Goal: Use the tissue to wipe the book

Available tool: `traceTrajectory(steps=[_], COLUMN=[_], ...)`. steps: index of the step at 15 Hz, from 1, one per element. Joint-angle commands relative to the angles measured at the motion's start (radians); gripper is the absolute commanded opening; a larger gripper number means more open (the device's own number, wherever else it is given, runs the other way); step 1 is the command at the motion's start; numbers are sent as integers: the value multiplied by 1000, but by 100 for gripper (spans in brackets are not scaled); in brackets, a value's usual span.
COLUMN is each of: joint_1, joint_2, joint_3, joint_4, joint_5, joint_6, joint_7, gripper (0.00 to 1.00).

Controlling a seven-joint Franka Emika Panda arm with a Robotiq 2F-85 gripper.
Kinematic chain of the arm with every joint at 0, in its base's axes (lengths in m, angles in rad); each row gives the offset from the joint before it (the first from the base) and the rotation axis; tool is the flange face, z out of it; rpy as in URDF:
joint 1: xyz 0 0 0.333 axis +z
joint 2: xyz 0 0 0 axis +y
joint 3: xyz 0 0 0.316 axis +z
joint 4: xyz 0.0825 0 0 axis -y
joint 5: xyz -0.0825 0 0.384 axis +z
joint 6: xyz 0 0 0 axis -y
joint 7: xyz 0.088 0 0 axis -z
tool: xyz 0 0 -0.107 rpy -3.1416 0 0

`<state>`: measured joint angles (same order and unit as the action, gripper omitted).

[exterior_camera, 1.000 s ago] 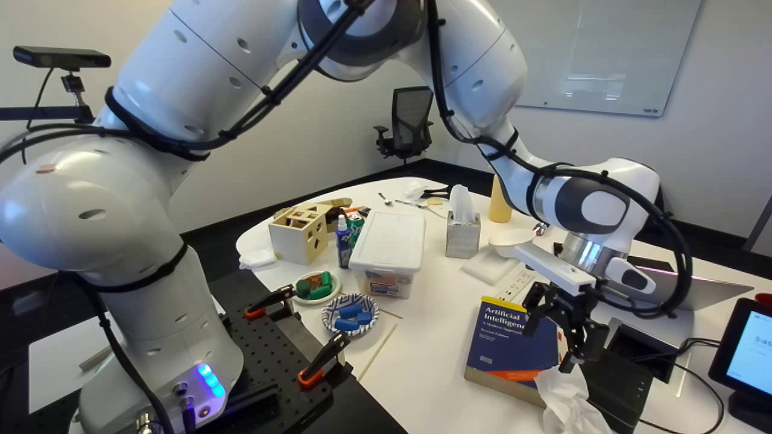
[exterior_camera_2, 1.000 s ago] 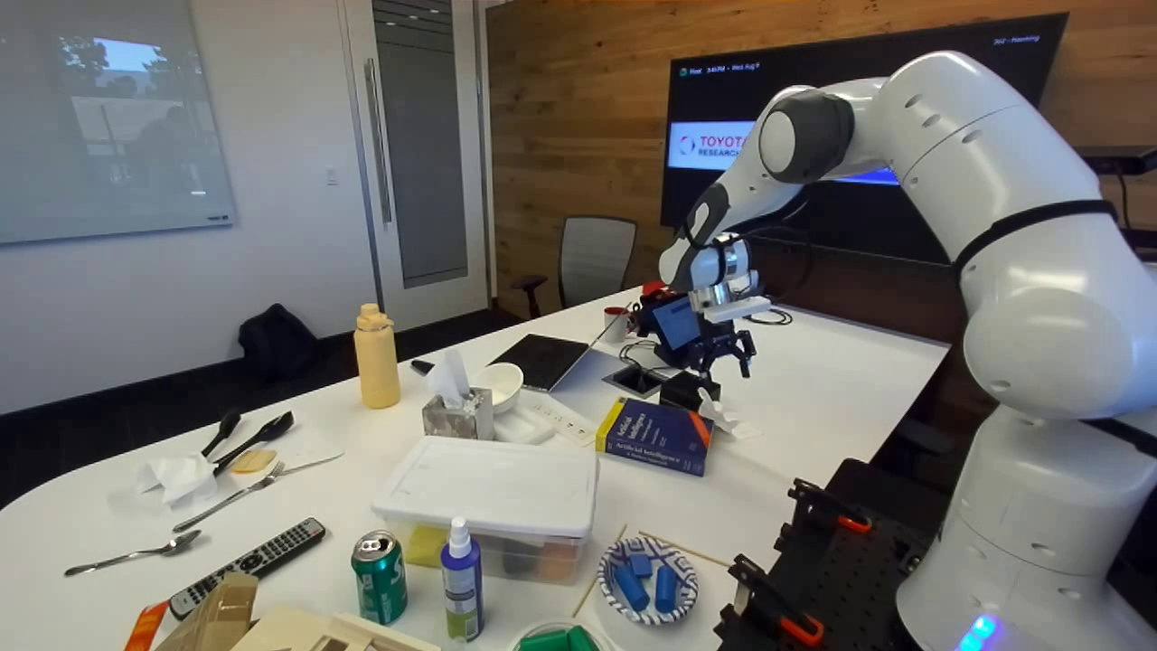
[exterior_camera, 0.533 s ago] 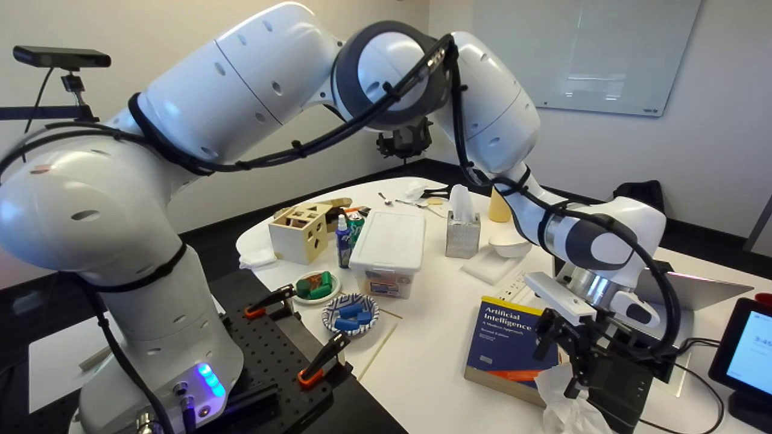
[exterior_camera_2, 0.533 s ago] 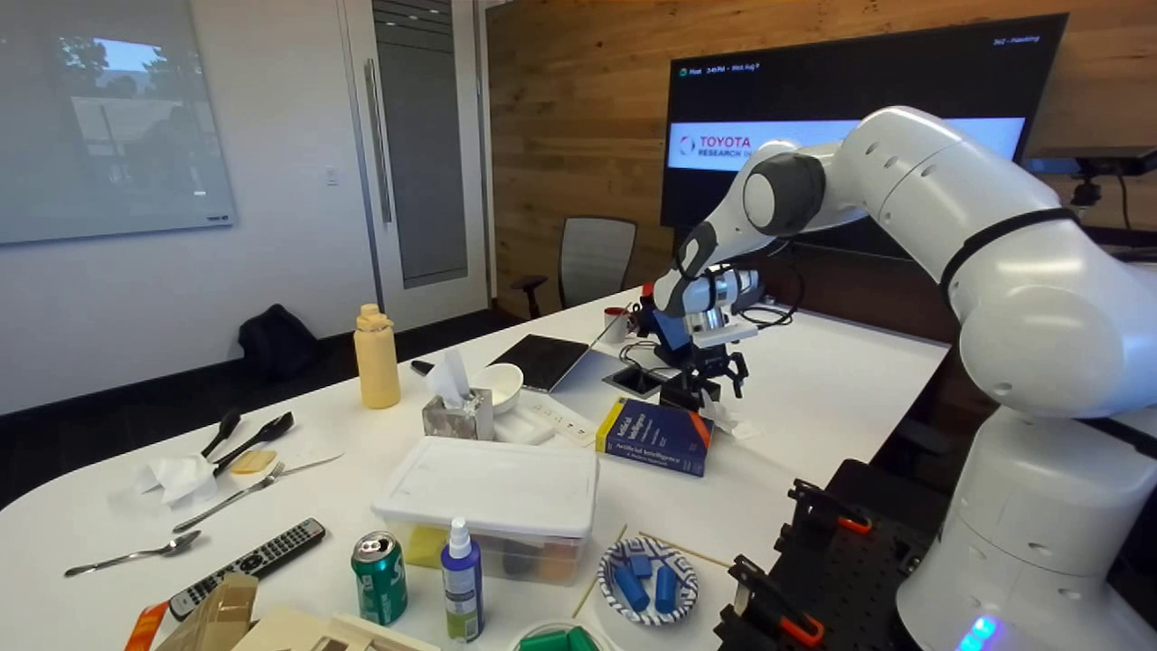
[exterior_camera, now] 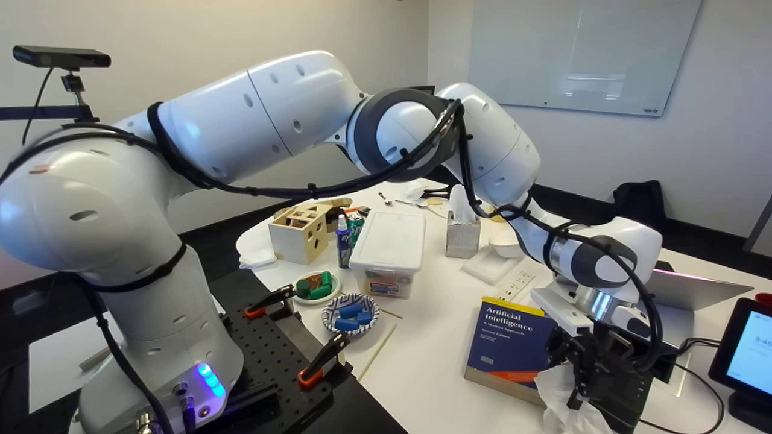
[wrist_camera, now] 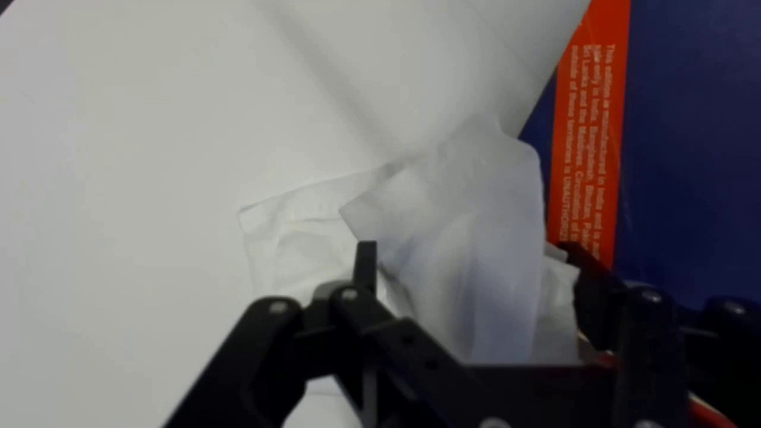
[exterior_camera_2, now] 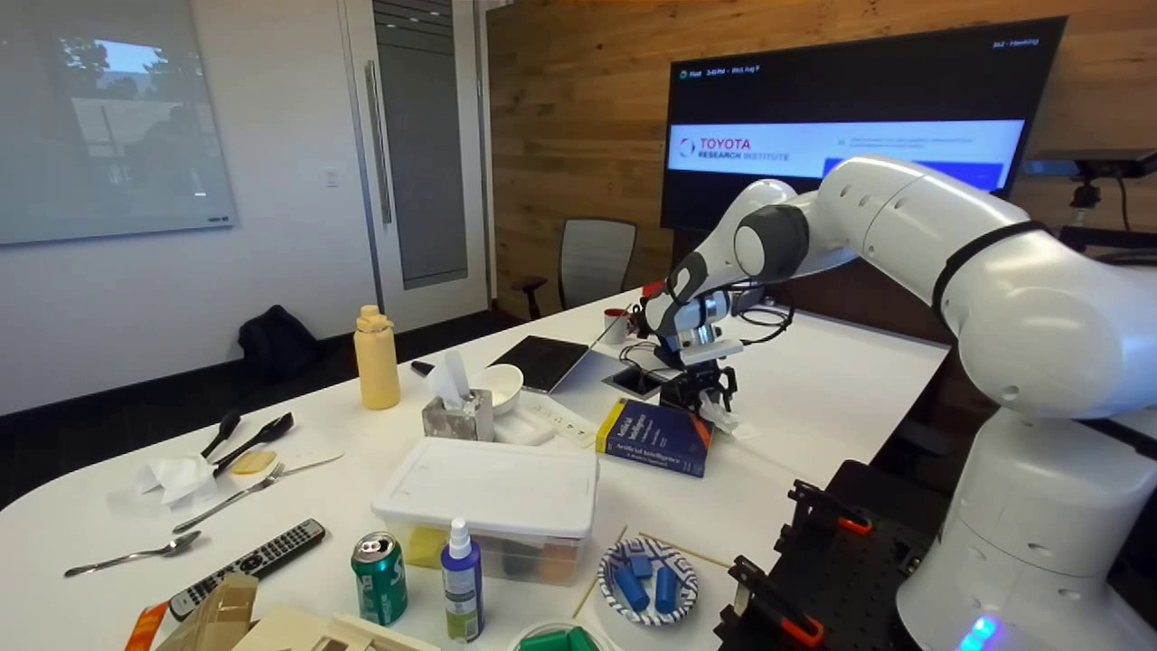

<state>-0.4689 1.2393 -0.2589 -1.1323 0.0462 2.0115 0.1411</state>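
White worktop (exterior_camera: pixel 422 374) under the "Artificial Intelligence" textbook (exterior_camera: pixel 509 345). Franka Panda arm (exterior_camera: pixel 295 114) reaches across, wrist low by the textbook's orange-banded end. Lidded plastic bin (exterior_camera: pixel 389 250) sits apart, off toward the textbook's yellow end, so probably out of the wipe's way. Textbook itself lies flat, cover up: right face for a wipe, likely the reason. Tissue box (exterior_camera: pixel 463 236), one sheet poking out, is also beyond that yellow end; spare supply, I'd guess. White tissue (wrist_camera: pixel 469 249), the task's thing, is crumpled on the worktop just beside the textbook's orange-banded end; raised peak should pinch easily. In the wrist view it overlaps the cover's corner; can't tell if they touch. Fingers (wrist_camera: pixel 365 267) are spread, nothing clenched, straddling that peak, presumably to pinch both sides. Pick-up step, I'd say; wipe left to do. Next calls for closing, lifting, dragging over the cover. Thin paper may slip or tear.
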Motion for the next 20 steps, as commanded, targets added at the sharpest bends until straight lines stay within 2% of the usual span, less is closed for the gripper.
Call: traceTrajectory(steps=[1,6,7,12,15,20], joint_1=[-4,-5,-4,14,51,133], joint_2=[50,45,42,-43,-161,-357], joint_3=[-6,-11,-13,-51,-76,-34], joint_4=[114,134,129,87,34,-108], joint_5=[-2,-7,-8,-21,-22,42], joint_6=[-68,-69,-67,-85,-138,-211], joint_7=[34,25,26,29,29,54], gripper=[46,6,1,0,0,0])
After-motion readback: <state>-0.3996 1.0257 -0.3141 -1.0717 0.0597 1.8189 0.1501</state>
